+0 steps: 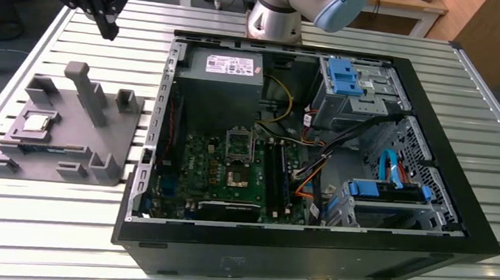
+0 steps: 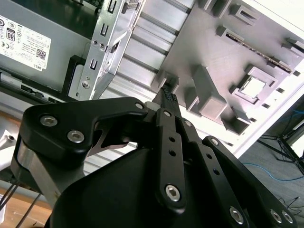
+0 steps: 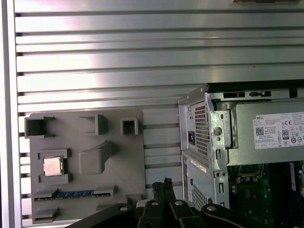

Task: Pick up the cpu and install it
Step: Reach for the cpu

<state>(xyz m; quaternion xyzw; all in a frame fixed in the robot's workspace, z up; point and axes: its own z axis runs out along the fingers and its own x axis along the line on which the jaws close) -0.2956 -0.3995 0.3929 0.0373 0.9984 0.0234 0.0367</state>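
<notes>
1. Here's the arm (image 1: 271,19) in the exterior view: a round, silver-grey metal joint, smooth and shiny.
2. A pale blue cap (image 1: 340,6) sits on the joint above it.
3. In the second wrist view, the tool (image 2: 167,95) is matt black, built of chunky linked bars.
4. Silver hex-socket screws (image 2: 173,191) dot those bars.
5. A bare grey metal collar (image 2: 27,167) rings the tool's base.
</notes>
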